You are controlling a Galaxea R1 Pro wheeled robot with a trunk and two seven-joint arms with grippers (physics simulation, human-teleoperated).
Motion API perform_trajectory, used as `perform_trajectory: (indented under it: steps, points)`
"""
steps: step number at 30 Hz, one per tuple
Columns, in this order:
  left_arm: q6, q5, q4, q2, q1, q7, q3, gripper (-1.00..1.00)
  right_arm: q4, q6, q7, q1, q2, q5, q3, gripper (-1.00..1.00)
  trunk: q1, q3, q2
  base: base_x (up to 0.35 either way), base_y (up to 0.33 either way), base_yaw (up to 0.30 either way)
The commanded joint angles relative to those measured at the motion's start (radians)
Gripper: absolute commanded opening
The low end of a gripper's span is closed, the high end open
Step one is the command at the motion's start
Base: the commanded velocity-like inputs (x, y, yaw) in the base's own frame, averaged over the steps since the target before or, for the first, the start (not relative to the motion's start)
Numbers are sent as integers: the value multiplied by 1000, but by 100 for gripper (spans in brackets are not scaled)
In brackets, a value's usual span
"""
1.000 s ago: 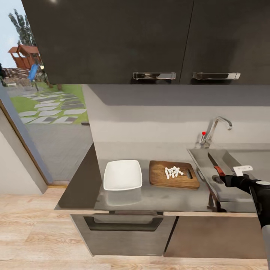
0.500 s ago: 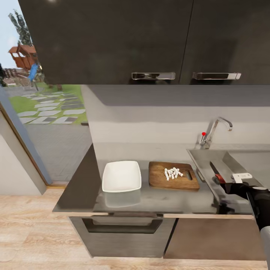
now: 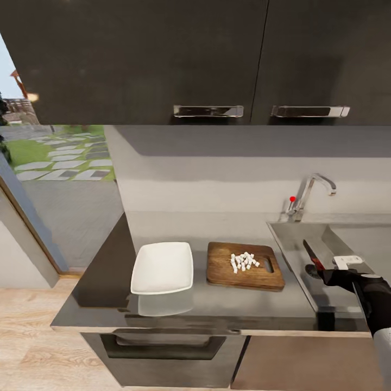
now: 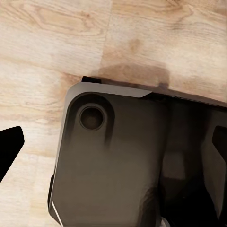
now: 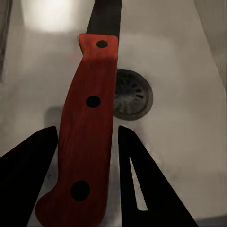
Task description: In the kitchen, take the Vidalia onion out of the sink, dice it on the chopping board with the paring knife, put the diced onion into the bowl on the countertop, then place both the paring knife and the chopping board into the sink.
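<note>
Holding the knife (image 3: 311, 254) over the sink (image 3: 304, 239) w/ my right claw (image 3: 326, 272) in the head view: red handle in the claw, dark blade pointing away toward the tap (image 3: 310, 191). On the table (image 3: 217, 293), left of the sink, the board (image 3: 245, 265) lies flat w/ a small heap of white onion dice (image 3: 243, 260) on it. The bowl (image 3: 162, 267) sits just left of the board, not touching it, nothing in it. Dark wall cabinets (image 3: 163, 54) above.

Left wrist view: wood floor (image 4: 94, 38) and a dark rounded part of my own base (image 4: 132, 161). A black fingertip (image 4: 8, 147) shows at each side edge; my left claw is open.

Right wrist view: my right claw's 2 black fingers (image 5: 28, 175) sit either side of the knife's (image 5: 90, 132) red handle, closed on it. Below it, the sink's (image 5: 179, 71) grey basin and round drain (image 5: 133, 94); the blade runs off the frame edge.
</note>
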Motion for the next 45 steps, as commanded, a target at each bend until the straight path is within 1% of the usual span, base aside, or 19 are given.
perform_trajectory:
  steps: [1,5,6,9,19,31,32,45]
  points:
    - [-5,11,4,0,-1,-7,-7,100,8,1,9,-1,4,10,-3,-100,0,-1,-1,6,-5,0]
    - [-5,11,4,0,-1,-7,-7,100,36,0,1,-1,17,10,-3,-100,0,-1,-1,2,-1,0]
    - [-5,11,4,0,-1,-7,-7,100,41,0,-1,-1,28,10,-3,-100,0,-1,-1,0,0,0]
    - [-5,11,4,0,-1,-7,-7,100,49,0,-3,-1,36,10,-2,-100,0,-1,-1,0,0,0]
    - [-5,11,5,0,-1,-7,-7,100,64,-2,-31,-1,38,10,-2,-100,0,-1,-1,0,0,0]
    - [-5,11,5,0,-1,-7,-7,100,64,-2,-33,-1,38,10,-3,-100,0,-1,-1,0,0,0]
    - [-5,11,5,0,-1,-7,-6,100,64,-2,-33,-1,38,10,-2,100,0,-1,-1,0,0,0]
    - [-5,11,5,0,-1,-7,-6,100,62,-4,-32,-1,38,11,-2,100,0,-1,-1,0,0,0]
